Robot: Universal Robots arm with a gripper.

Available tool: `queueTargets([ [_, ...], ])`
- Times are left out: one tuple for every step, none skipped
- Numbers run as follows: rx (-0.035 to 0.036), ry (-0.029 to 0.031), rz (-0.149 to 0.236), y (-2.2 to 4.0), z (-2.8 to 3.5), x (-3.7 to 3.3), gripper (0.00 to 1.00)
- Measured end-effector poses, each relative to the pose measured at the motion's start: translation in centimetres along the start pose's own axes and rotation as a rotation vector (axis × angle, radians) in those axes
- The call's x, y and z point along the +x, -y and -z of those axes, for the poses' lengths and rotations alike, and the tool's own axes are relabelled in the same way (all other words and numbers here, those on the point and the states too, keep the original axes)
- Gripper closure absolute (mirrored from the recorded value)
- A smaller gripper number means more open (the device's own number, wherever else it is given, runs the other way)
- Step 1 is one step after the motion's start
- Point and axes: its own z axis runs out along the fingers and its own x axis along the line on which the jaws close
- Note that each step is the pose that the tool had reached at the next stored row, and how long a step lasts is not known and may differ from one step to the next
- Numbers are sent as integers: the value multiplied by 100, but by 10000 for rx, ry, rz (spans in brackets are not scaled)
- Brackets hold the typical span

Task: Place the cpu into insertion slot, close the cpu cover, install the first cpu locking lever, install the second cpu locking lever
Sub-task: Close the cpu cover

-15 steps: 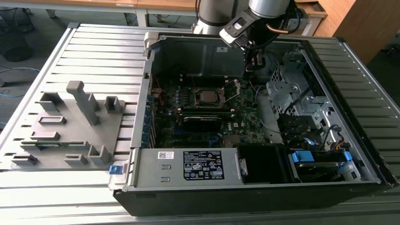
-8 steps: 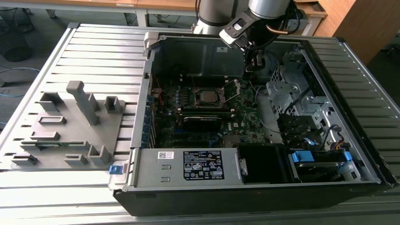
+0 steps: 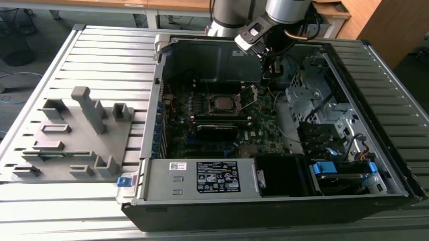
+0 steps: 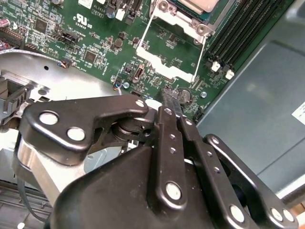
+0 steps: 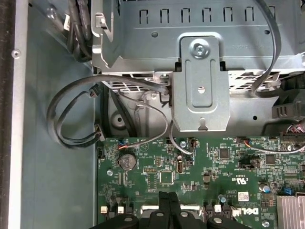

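The gripper (image 3: 268, 70) reaches down into an open computer case (image 3: 268, 211) that lies on a slatted metal table (image 3: 100, 55). Both wrist views show its two black fingers pressed together with nothing between them – closed and empty (image 4: 172, 102) (image 5: 167, 198). The tips hang over the green circuit board (image 5: 214, 181), near a round coin battery (image 5: 127, 162); whether they touch the board I cannot tell. The cpu (image 3: 220, 103), its dull silver top facing up, sits inside the insertion slot (image 3: 208, 106) near the middle of the board. In the second wrist view the same chip (image 4: 200, 4) lies in the silver-rimmed socket (image 4: 204, 28). The cpu cover (image 4: 162, 59) is not yet closed – the thin silver frame is swung away from the socket, and green board shows through its square window. In the exterior view the cover (image 3: 248, 96) stands on the exterior view's right of the socket, between it and the gripper. Black memory slots (image 4: 238, 28) run beside the socket. Grey cables (image 5: 71, 119) loop past a folded metal bracket (image 5: 200, 90) at the board's edge. A grey fixture tray (image 3: 74, 135) rests on the table at the exterior view's left, close beside the case.
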Motion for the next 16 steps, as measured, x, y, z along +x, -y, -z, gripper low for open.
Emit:
queueTargets([
  [-1,1,0,0,-4,0,89],
  [0,3,-1,-6,-8,0,89],
  [4,9,-1,-15,-12,0,89],
  [6,17,1,-20,-17,1,89],
  [7,26,1,-21,-24,1,89],
  [6,41,0,-22,-34,0,89],
  [6,58,0,-22,-48,0,89],
  [5,69,1,-22,-64,0,89],
  [4,82,2,-22,-77,0,89],
  [4,90,3,-22,-84,0,89],
  [4,92,3,-22,-88,0,89],
  [4,96,4,-22,-95,0,89],
  [4,104,5,-24,-104,0,89],
  [7,115,5,-27,-114,0,89],
  [10,126,4,-29,-125,0,89],
  [11,137,4,-30,-135,0,89],
])
